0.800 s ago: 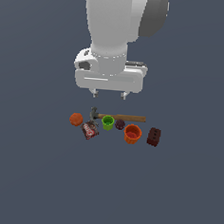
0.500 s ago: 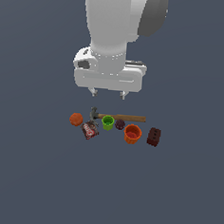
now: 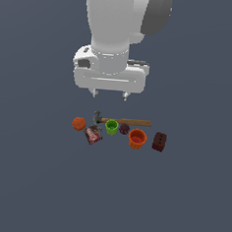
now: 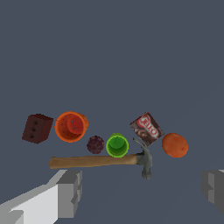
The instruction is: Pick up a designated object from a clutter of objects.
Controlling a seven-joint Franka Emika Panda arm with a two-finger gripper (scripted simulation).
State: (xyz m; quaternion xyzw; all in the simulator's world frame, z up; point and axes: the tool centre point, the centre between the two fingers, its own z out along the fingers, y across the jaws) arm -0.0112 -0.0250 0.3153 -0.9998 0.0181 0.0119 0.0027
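Note:
The designated object is a small dark purple ball (image 3: 124, 129) (image 4: 95, 145) lying between the green cup (image 3: 111, 127) (image 4: 117, 145) and the orange cup (image 3: 137, 138) (image 4: 71, 126). Around it lies the clutter: a wooden-handled hammer (image 3: 121, 121) (image 4: 100, 161), an orange ball (image 3: 79, 124) (image 4: 175, 145), a brown-red packet (image 3: 93, 134) (image 4: 147, 127) and a dark red brick (image 3: 159, 141) (image 4: 37, 128). My gripper (image 3: 110, 94) (image 4: 142, 190) hangs open well above the clutter, nothing between its fingers (image 4: 70, 192).
All items rest on a plain dark grey floor (image 3: 180, 202). The hammer's handle runs just behind the purple ball and the two cups. The arm's white body (image 3: 114, 34) towers over the group.
The gripper has risen slightly or held nearly still above the clutter; none of the objects has moved.

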